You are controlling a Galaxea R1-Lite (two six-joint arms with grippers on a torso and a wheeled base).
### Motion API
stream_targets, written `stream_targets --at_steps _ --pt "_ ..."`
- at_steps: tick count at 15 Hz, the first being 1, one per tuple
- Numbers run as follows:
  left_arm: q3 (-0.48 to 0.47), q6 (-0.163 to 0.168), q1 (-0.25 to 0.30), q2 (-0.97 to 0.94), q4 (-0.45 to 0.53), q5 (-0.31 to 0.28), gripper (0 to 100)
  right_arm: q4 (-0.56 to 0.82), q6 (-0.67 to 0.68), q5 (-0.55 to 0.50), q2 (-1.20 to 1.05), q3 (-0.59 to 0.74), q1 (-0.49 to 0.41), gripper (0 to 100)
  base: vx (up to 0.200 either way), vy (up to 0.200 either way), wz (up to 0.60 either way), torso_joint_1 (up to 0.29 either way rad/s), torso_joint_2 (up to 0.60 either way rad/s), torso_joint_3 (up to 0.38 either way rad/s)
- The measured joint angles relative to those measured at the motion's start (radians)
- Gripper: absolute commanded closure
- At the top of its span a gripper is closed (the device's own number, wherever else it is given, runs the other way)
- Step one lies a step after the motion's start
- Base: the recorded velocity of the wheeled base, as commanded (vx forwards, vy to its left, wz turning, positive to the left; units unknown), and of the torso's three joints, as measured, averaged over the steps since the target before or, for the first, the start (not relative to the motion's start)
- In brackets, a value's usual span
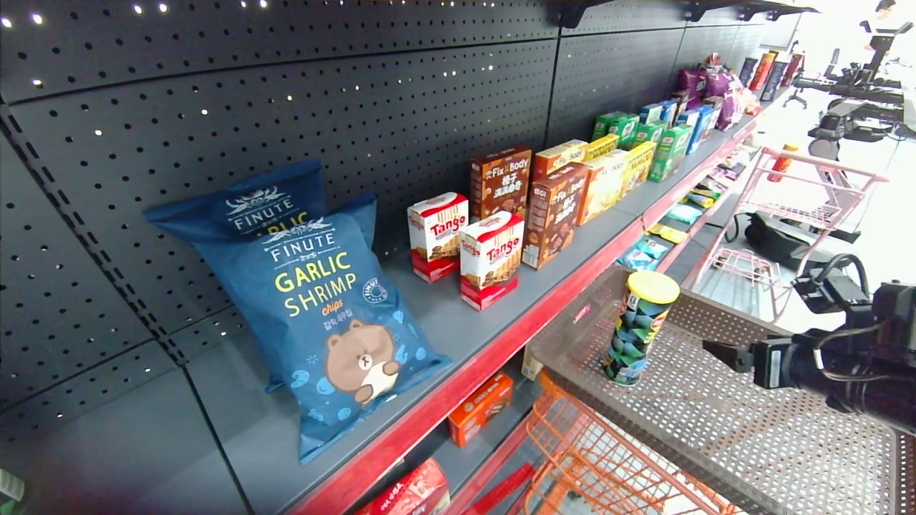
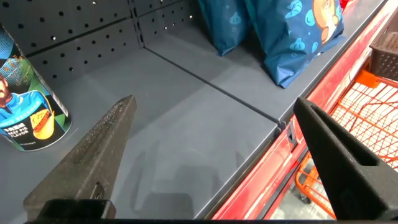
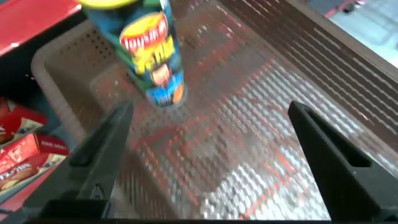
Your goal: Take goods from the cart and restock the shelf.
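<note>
Nearest is the cart's perforated tray (image 1: 751,429), set above an orange wire basket (image 1: 594,458). One chip can (image 1: 639,325) stands upright on the tray's far left part; it has a yellow lid and a blue-green label with a red and yellow badge. The right gripper (image 3: 211,107) hovers over the tray just right of the can, its two fingers wide apart and gripping nothing.

On the grey shelf (image 1: 458,329) with a red front edge, two blue chip bags (image 1: 322,315) lean on the pegboard, one behind the other. The front bag bears yellow and white lettering and a drawn brown bear. To their right stand two red and white wafer boxes (image 1: 491,259), then brown boxes (image 1: 554,214), and yellow, green and blue boxes farther along.

The left gripper (image 2: 214,102) hangs over a bare stretch of shelf, fingers spread and empty. A second can (image 2: 28,93) with a blue label stands upright on the shelf near it, well apart from the bags.
</note>
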Motion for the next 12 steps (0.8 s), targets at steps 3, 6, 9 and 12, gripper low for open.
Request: stream_targets --at_steps 3,6,9,12 --pt "0.000 0.000 0.000 0.000 0.000 0.000 0 -0.038 -0.003 0.040 0.129 -0.107 -0.005 0 0.000 0.000 0.00 0.000 0.00 0.000" --pt "0.000 0.000 0.000 0.000 0.000 0.000 0 -0.038 -0.016 0.124 0.211 -0.190 -0.012 0 0.000 0.000 0.00 0.000 0.00 0.000" --pt "0.000 0.000 0.000 0.000 0.000 0.000 0 -0.036 -0.059 0.147 0.244 -0.205 -0.001 0 0.000 0.000 0.00 0.000 0.00 0.000" --pt "0.000 0.000 0.000 0.000 0.000 0.000 0 -0.041 -0.074 0.195 0.263 -0.211 0.018 0 0.000 0.000 0.00 0.000 0.00 0.000"
